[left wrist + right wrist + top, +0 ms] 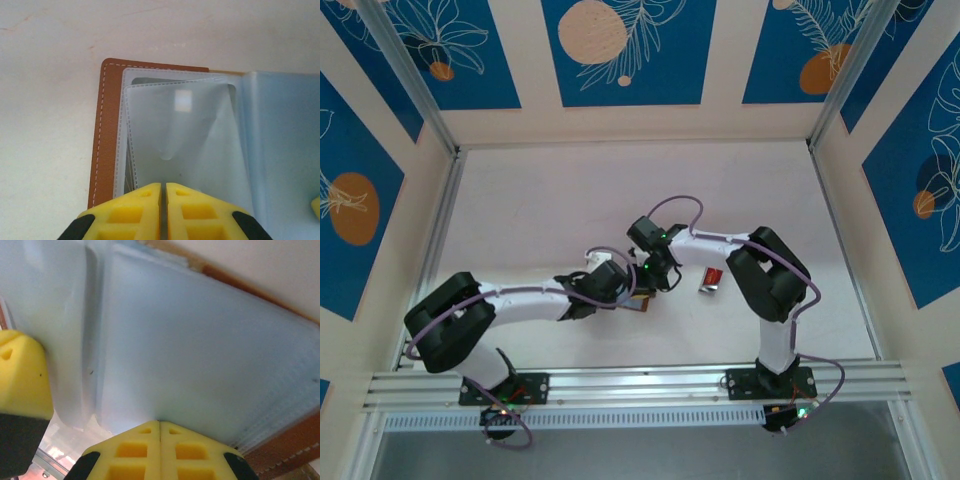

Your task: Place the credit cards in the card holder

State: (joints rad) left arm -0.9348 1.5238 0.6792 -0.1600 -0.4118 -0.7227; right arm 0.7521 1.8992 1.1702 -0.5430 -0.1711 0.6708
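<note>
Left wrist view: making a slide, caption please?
Left pincer, slightly open, at the clear sleeves of the open brown card holder.

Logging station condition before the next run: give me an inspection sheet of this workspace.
Surface: pale table, faint marks.
Job's things: card holder open, clear sleeves showing; red card lying right of it.
Clutter: nothing seen.
End effectors: left end effector slightly open and right end effector shut, both at the sleeves' edge.
Cables: purple cables looped along both arms.
Surroundings: blue patterned panels, aluminium rail at near edge.
</note>
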